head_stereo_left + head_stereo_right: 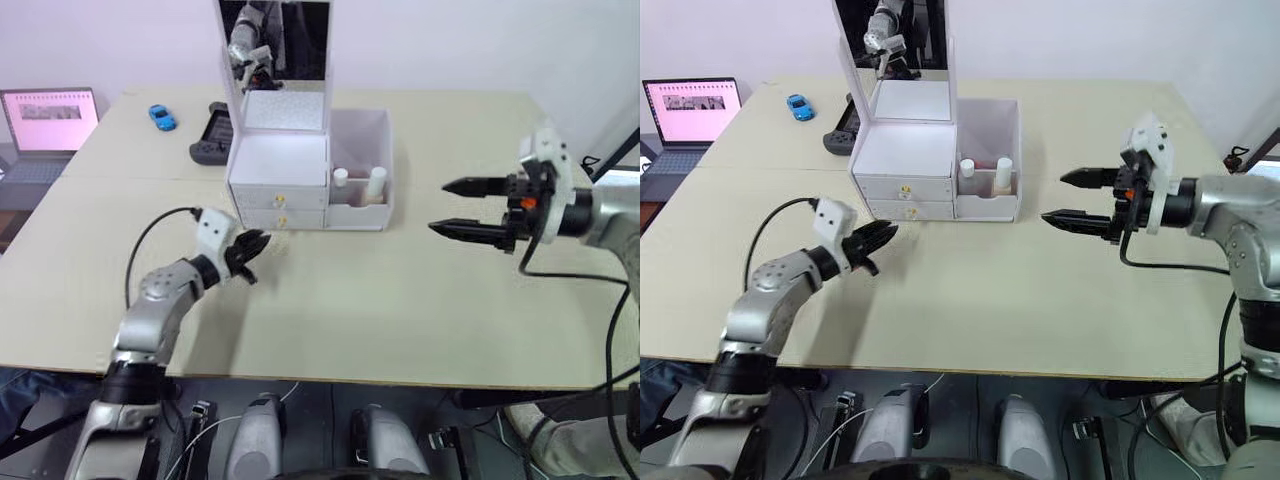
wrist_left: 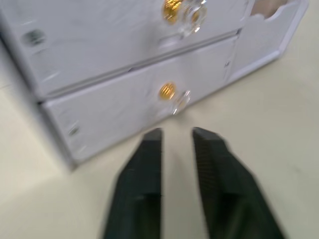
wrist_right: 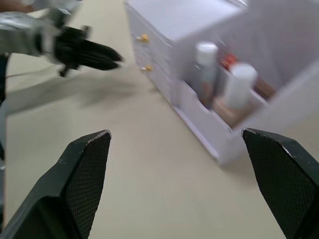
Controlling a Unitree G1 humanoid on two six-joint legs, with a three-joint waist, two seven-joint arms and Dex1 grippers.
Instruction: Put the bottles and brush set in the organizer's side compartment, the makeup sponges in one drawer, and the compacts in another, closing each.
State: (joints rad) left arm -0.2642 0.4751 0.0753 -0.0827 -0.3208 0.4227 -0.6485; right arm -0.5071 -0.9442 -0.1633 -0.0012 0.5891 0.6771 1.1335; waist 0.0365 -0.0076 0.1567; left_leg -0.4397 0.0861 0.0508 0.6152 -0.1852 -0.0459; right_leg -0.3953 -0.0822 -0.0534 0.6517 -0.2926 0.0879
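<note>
Nearest the robot, the left claw [image 1: 255, 245] hovers low over the tabletop [image 1: 400, 310] just in front of the organizer [image 1: 280, 170]. Its two black fingers are nearly together, with only a slim gap between them, and they hold nothing. In the left wrist view they point at the lower drawer [image 2: 144, 107], whose gold knob [image 2: 168, 91] sits just beyond the fingertips. Both that drawer and the upper drawer [image 2: 124, 35] look flush with the organizer's front.

Out to the right and well apart from the organizer, the right claw [image 1: 470, 208] hangs above the tabletop with its fingers spread wide and empty, aimed toward the side compartment [image 1: 362, 180].

Farther back, the side compartment already holds the bottles [image 3: 224, 79], two white-capped ones standing upright, with something reddish behind them that may be the brush set; it is too indistinct to be sure. No pink sponges or black compacts lie on the tabletop, so they are probably inside the drawers.

Judging from this, the task sits at or near its last step: confirming that the lower drawer is fully closed. If it is not fully seated, the left claw should nudge its front straight inward beside the knob, gently, so the light organizer does not slide back.

Beyond the organizer lie a game controller [image 1: 210, 135], a blue toy car [image 1: 162, 117] and a laptop [image 1: 50, 125].
</note>
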